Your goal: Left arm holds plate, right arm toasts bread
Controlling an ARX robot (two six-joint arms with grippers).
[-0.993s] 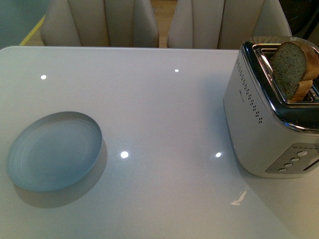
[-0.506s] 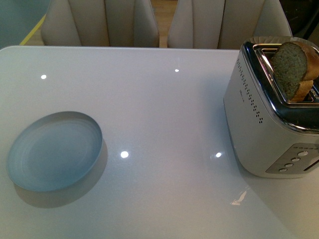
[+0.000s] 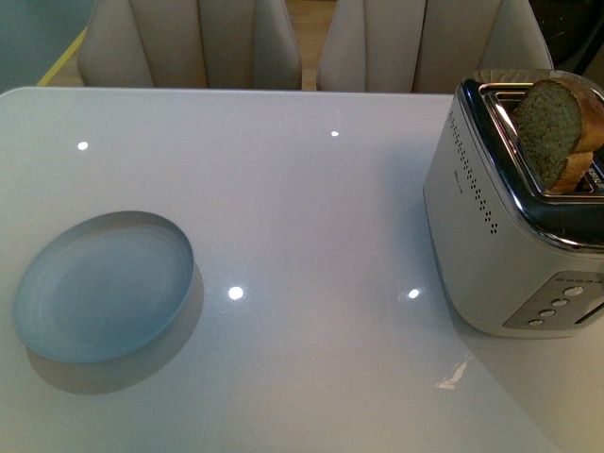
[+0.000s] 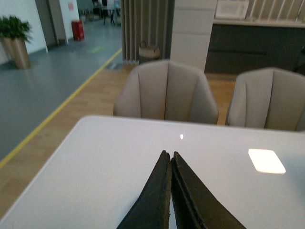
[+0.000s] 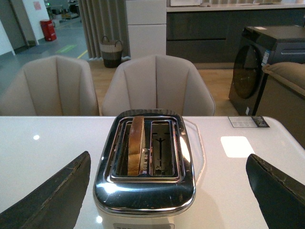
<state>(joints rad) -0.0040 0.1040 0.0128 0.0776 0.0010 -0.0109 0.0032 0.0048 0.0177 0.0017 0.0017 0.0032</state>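
Front view shows a glossy white table (image 3: 311,208) with neither arm in sight. A round pale blue-grey plate (image 3: 102,286) lies flat on the near left part of the table, bare and untouched. Well apart from it, at the right edge, stands a silver toaster (image 3: 500,226) with rows of small vent holes on its side and a panel of buttons (image 3: 557,304) on its near face. A slice of brown bread (image 3: 557,130) stands upright in one slot, its rounded top and darker crust rising clear above the chrome rim. Two beige chairs (image 3: 189,42) stand beyond the far edge of the table. From the left wrist camera, the left gripper (image 4: 170,160) hangs above the tabletop with its two black fingers (image 4: 155,195) pressed together tip to tip, clenched on nothing; only a sliver of the plate's rim shows behind them at the bottom of that camera's view. From the right wrist camera, the right gripper (image 5: 169,191) is spread wide, released, one black finger (image 5: 57,198) showing at each side of the picture, with the toaster (image 5: 143,191) between them and a little farther off. Seen from there, the bread (image 5: 137,143) sits edge-on in one of the two slots, while the other slot (image 5: 161,150) shows only its metal guide. Neither finger touches the toaster or the bread.
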